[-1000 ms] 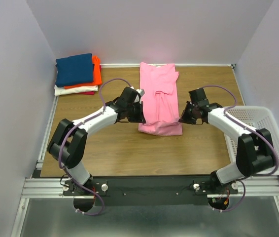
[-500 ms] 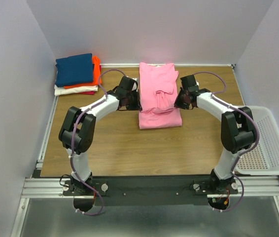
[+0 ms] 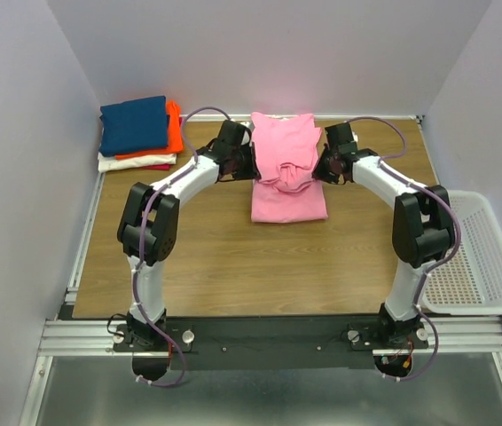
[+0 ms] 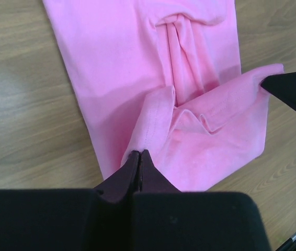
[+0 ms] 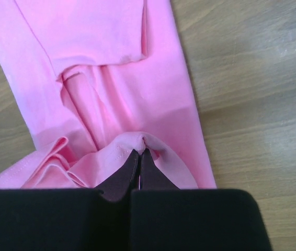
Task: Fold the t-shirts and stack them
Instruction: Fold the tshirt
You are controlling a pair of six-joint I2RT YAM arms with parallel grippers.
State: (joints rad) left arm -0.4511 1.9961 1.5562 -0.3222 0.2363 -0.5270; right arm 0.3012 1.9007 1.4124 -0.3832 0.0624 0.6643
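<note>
The pink t-shirt lies in a long narrow fold on the wooden table, its near part lifted and doubled back toward the far end. My left gripper is shut on the shirt's left hem corner. My right gripper is shut on the right hem corner. Both hold the hem over the shirt's middle. A stack of folded shirts stands at the far left: navy blue on top, then orange, white and red.
A white mesh basket hangs over the table's right edge. Bare wooden table lies in front of the shirt. Grey walls close in the left, far and right sides.
Both grippers have carried the pink shirt's near hem away from me, toward the far end, so the shirt now lies doubled and shorter.
</note>
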